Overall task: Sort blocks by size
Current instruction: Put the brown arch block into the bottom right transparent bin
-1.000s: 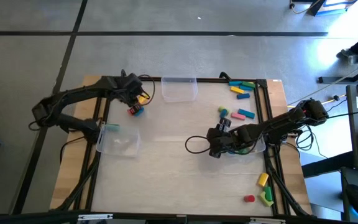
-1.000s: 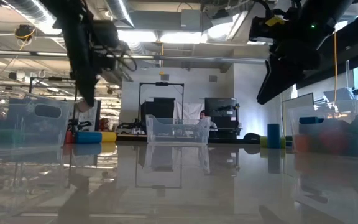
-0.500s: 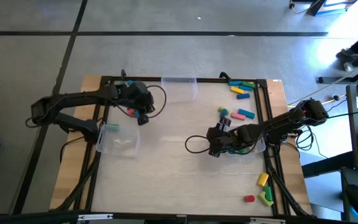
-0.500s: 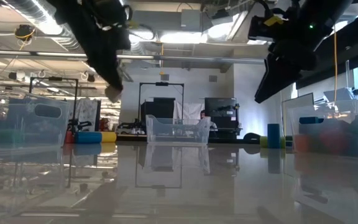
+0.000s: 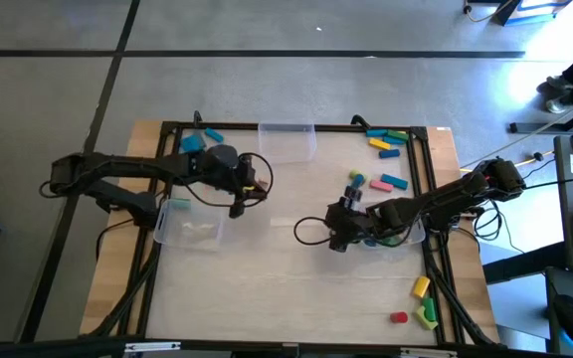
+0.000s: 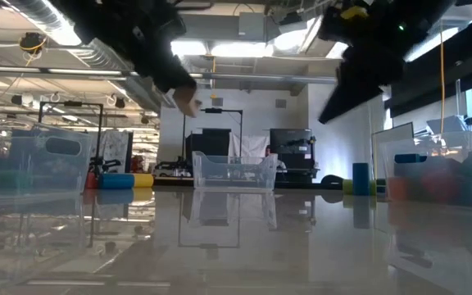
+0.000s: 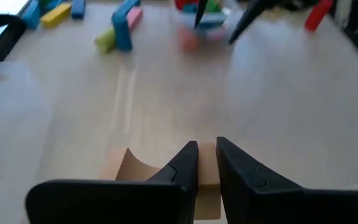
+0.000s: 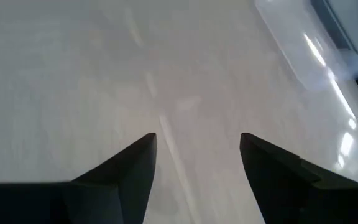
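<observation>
My left gripper hovers over the table's left half, shut on a tan block that has an arched notch on one side. My right gripper stands open above the table's middle; in its wrist view only bare tabletop shows between the fingers. Loose blocks lie at the far right, in a second group nearer the middle and at the near right. Two blue blocks lie at the far left. My left gripper pinches the tan block between its two fingers, on its end away from the arched notch. The fingers slant down toward the table's right side. The block hangs well clear of the table.
Three clear bins stand on the table: one at the far middle, one at the left edge, and one under my right arm with blocks inside. Bare wood lies between the two grippers and toward the near edge.
My left gripper has swung from the far left corner toward the table's middle with the tan block, tipping up from pointing steeply down to a shallower slant. The block stays lifted clear.
</observation>
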